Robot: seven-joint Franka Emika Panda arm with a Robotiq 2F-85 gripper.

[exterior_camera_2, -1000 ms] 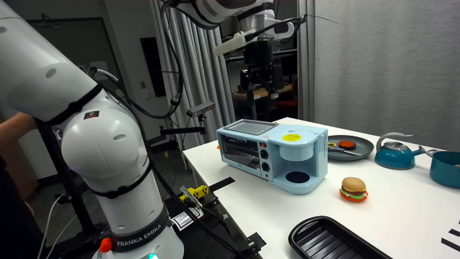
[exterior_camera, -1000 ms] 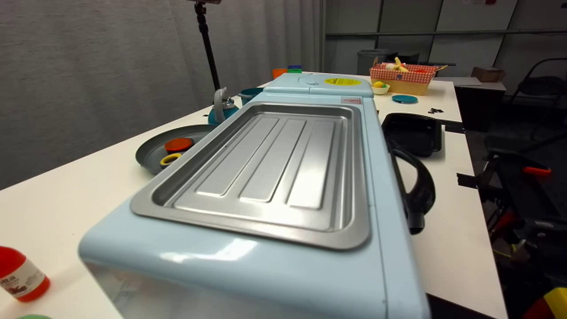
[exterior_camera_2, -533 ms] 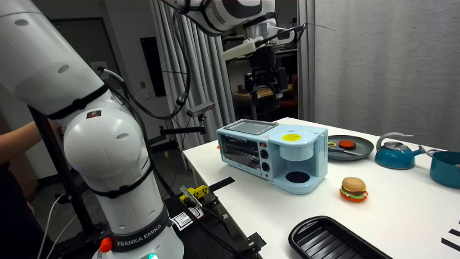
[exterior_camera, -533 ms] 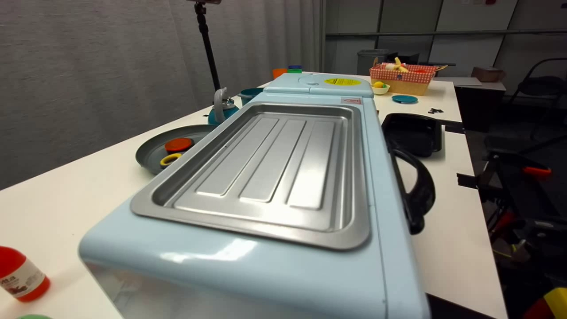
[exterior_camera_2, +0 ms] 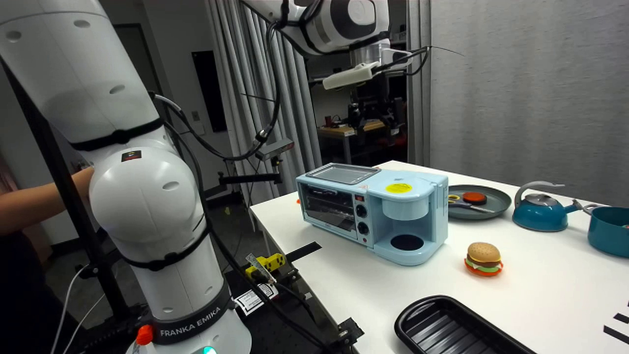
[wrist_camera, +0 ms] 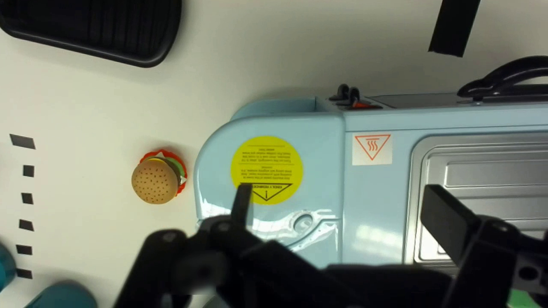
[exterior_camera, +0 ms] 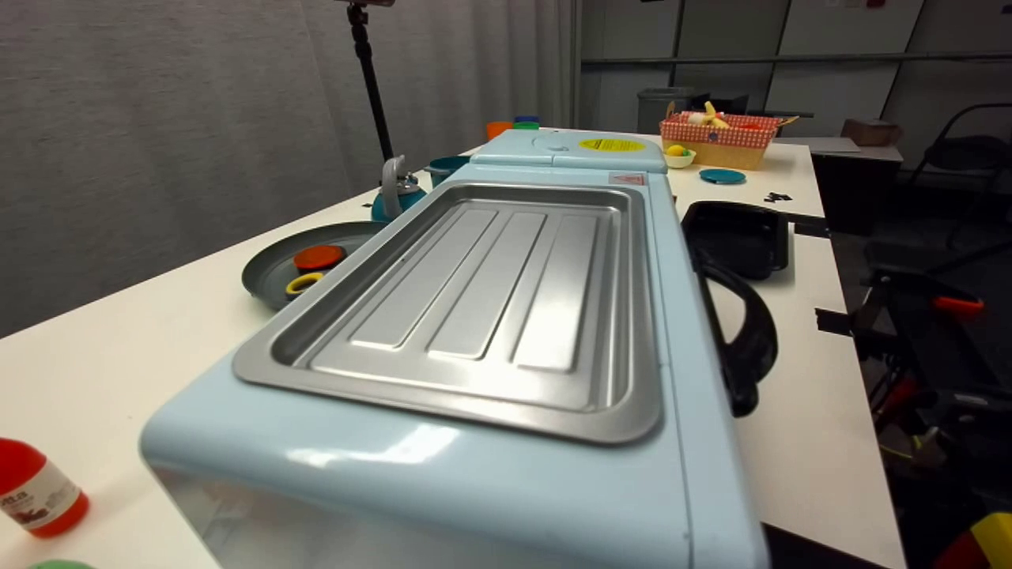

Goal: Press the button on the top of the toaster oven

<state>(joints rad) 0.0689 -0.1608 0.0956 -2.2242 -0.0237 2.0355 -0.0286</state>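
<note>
The pale-blue toaster oven [exterior_camera_2: 381, 179] stands on the white table and also shows in an exterior view [exterior_camera: 474, 454] and in the wrist view [wrist_camera: 372, 192]. Its top carries a ribbed silver tray [exterior_camera: 474, 292] and a yellow round sticker [wrist_camera: 274, 158]. A small round button-like spot [wrist_camera: 303, 222] lies beside the sticker on the lid and shows small in an exterior view [exterior_camera: 557, 148]. My gripper [exterior_camera_2: 376, 136] is open and empty, pointing down, well above the oven. In the wrist view the gripper [wrist_camera: 340, 201] has its fingers wide apart, the round spot appearing between them.
A toy burger [exterior_camera_2: 484, 258] and a black ribbed tray [exterior_camera_2: 442, 322] lie near the oven. A grey pan [exterior_camera_2: 499, 201], teal kettle [exterior_camera_2: 543, 214] and teal pot [exterior_camera_2: 609, 231] stand behind. The oven's black handle [exterior_camera: 755, 340] sticks out in front. A red bottle [exterior_camera: 39, 490] stands nearby.
The arm has reached further out, and my gripper has moved to the right and slightly down in an exterior view. It stays open. The oven and other objects have not moved.
</note>
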